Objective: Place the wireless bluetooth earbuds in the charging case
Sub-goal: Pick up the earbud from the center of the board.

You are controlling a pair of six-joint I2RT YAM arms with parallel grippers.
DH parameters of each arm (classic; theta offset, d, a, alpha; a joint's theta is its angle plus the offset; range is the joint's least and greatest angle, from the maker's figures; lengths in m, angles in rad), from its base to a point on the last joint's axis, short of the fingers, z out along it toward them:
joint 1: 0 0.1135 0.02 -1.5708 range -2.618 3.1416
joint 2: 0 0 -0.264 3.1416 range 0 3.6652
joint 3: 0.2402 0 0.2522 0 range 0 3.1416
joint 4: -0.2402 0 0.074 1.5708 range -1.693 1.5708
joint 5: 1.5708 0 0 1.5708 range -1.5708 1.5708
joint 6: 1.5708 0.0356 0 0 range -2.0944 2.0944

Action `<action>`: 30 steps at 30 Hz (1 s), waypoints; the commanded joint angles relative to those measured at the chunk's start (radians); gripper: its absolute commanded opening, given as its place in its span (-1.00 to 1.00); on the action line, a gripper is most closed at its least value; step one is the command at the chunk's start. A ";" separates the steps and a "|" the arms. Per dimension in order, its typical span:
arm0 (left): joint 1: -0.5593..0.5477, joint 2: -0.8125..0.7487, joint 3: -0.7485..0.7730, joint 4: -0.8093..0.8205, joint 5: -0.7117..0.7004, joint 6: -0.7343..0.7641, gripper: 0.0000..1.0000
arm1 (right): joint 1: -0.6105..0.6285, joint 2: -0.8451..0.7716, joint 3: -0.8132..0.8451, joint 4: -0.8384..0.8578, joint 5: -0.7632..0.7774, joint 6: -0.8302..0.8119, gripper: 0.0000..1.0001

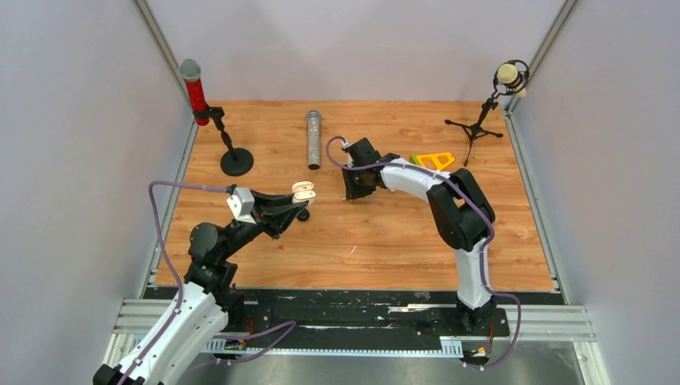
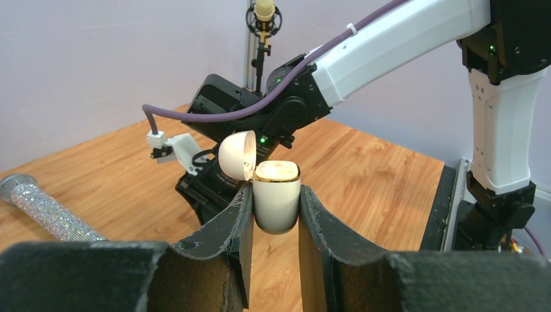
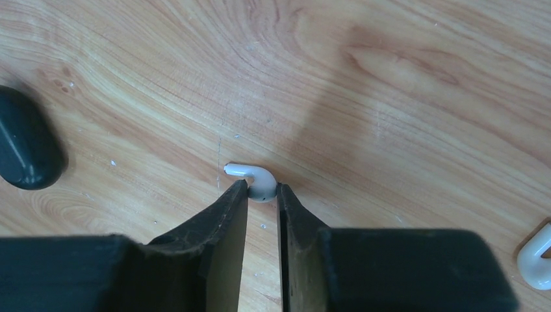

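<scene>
From above, the left gripper (image 1: 298, 192) held the charging case (image 1: 303, 190) clear of the bench (image 1: 385, 233), with the right gripper (image 1: 353, 192) down on the wood nearby. The left wrist view showed the case clamped upright, lid hinged open. In the right wrist view the jaws pinched a white earbud (image 3: 252, 177) at their very tips, seemingly touching both sides. A second white earbud (image 3: 536, 263) lay well apart. So shallow a hold could squirt the bud out on lifting, or twist it wrong for its socket.
</scene>
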 commanded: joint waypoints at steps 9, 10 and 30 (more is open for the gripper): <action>0.010 -0.010 0.004 0.045 -0.011 -0.011 -1.00 | 0.007 -0.012 0.041 -0.009 0.006 -0.042 -0.90; 0.010 -0.010 0.003 0.046 -0.012 -0.012 -1.00 | 0.007 -0.019 0.041 -0.008 0.003 -0.046 -0.91; 0.016 -0.004 0.009 0.032 -0.026 -0.061 -1.00 | 0.273 -0.660 -0.208 0.205 0.227 -0.491 -0.97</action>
